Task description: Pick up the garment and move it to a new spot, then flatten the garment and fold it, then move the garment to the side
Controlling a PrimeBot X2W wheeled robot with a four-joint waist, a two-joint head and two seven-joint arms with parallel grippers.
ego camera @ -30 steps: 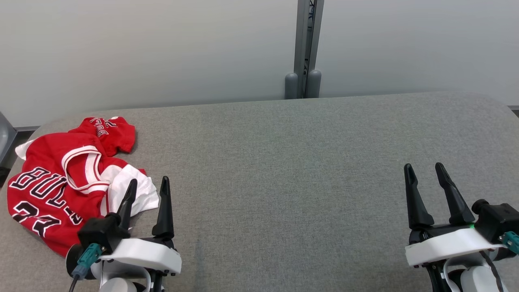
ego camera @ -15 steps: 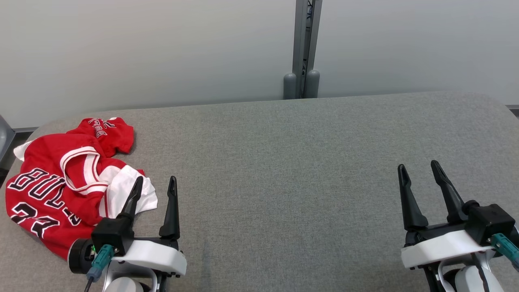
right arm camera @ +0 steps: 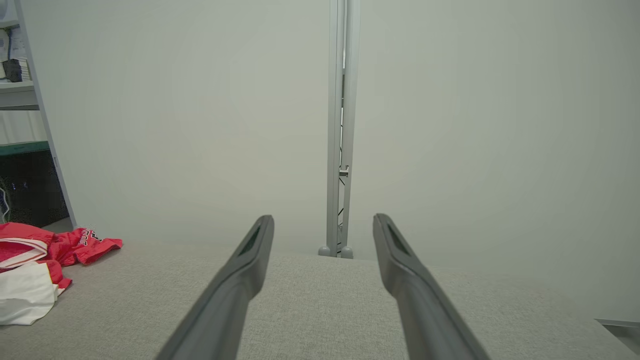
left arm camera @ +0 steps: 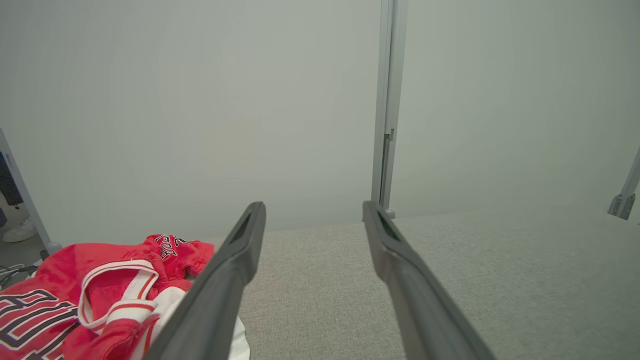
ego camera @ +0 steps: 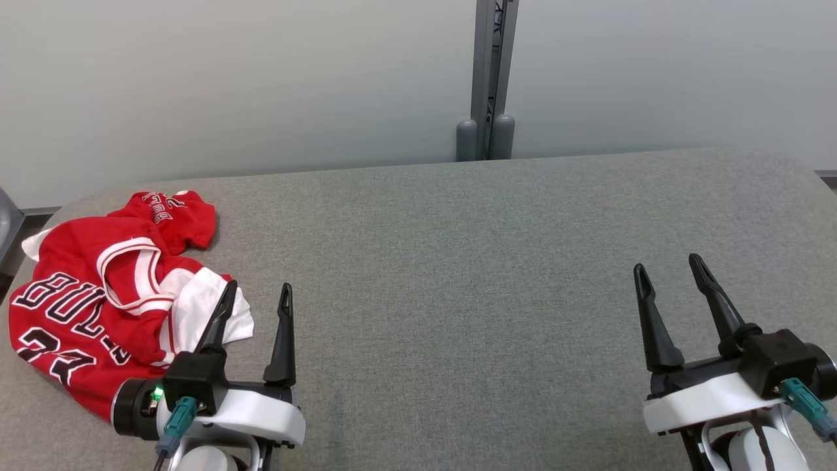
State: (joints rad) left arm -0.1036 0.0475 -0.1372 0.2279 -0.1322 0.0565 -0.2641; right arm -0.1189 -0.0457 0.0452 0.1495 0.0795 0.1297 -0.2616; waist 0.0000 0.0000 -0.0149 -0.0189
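Lying crumpled on the worktop (ego camera: 458, 261), the jersey (ego camera: 98, 294) awaits every step, left gripper (ego camera: 259, 284) and right gripper (ego camera: 666, 261) empty, fingers (ego camera: 282, 340) spread.

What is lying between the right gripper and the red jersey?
Head view: between the right gripper and the jersey lie bare grey tabletop and the open left gripper.

Grey fabric-covered table (ego camera: 497, 261) is spanning the full width of the head view, its far corners rounding off. Red jersey (ego camera: 78, 288) is lying crumpled on the table's left end, reaching the left rim. Black-and-white lettering and a white-trimmed neck opening are facing up, and a white part is spilling out on the side toward the table's middle.
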